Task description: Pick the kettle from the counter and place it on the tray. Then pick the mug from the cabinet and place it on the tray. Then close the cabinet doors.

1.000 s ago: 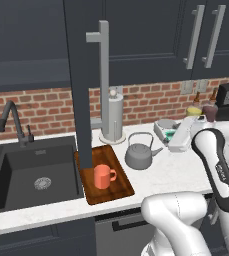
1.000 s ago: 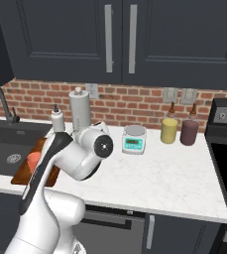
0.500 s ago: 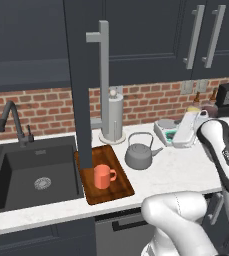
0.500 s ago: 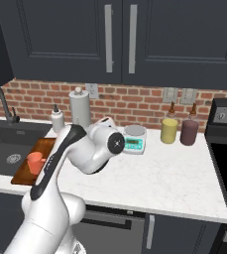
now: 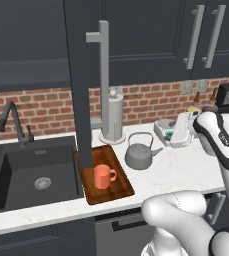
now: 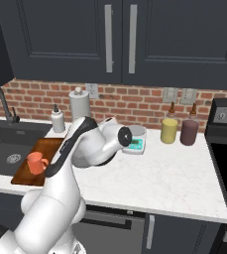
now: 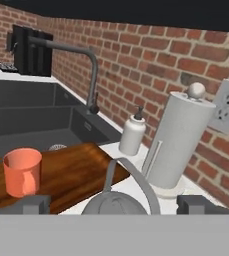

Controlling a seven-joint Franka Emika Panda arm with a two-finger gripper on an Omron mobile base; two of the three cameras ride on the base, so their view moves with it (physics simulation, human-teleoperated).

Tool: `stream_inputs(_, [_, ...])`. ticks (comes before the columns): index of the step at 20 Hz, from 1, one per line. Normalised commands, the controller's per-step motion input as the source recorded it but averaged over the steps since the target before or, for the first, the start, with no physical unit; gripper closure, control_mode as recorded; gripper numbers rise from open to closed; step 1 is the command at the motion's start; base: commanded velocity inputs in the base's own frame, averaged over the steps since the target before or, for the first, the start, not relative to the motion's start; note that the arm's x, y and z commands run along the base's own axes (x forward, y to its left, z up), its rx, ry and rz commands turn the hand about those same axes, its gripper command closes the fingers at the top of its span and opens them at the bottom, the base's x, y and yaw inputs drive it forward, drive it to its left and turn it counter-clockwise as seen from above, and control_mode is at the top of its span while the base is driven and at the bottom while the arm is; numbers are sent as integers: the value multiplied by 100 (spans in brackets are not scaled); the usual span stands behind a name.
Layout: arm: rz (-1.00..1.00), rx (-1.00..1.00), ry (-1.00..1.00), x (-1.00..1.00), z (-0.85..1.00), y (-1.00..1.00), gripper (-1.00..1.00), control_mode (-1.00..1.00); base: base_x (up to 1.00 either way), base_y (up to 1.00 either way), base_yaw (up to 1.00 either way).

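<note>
The grey kettle (image 5: 138, 155) stands on the white counter (image 5: 186, 170), just right of the wooden tray (image 5: 117, 186). The orange-red mug (image 5: 103, 176) stands upright on the tray, also seen from the right base (image 6: 34, 162) and from the hand (image 7: 22, 171). My gripper (image 5: 175, 136) hovers right of the kettle, near the scale, open and holding nothing. In the hand view the kettle (image 7: 117, 202) lies low in the middle, between the widely spread fingertips (image 7: 31, 204). One cabinet door (image 5: 81, 100) stands open edge-on above the tray.
A paper-towel roll (image 5: 112, 117) and a soap bottle (image 7: 132, 135) stand by the brick wall behind the kettle. The black sink (image 5: 31, 175) and faucet (image 5: 11, 120) lie to the left. A scale (image 6: 135, 144), a yellow bottle (image 6: 168, 131), a maroon bottle (image 6: 188, 132) and the stove (image 6: 226, 149) are to the right.
My arm has swung to the right along the counter, carrying the open hand away from the tray toward the scale. Kettle and mug have stayed where they were.
</note>
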Motion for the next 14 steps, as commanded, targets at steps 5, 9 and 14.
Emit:
stream_inputs(5, [1,0,0,22,-33,5,-100,-100,0,0,0])
stream_inputs(9, [4,0,1,30,-33,8,-100,-100,0,0,0])
stream_inputs(14, [6,0,3,38,-17,1,-100,-100,0,0,0])
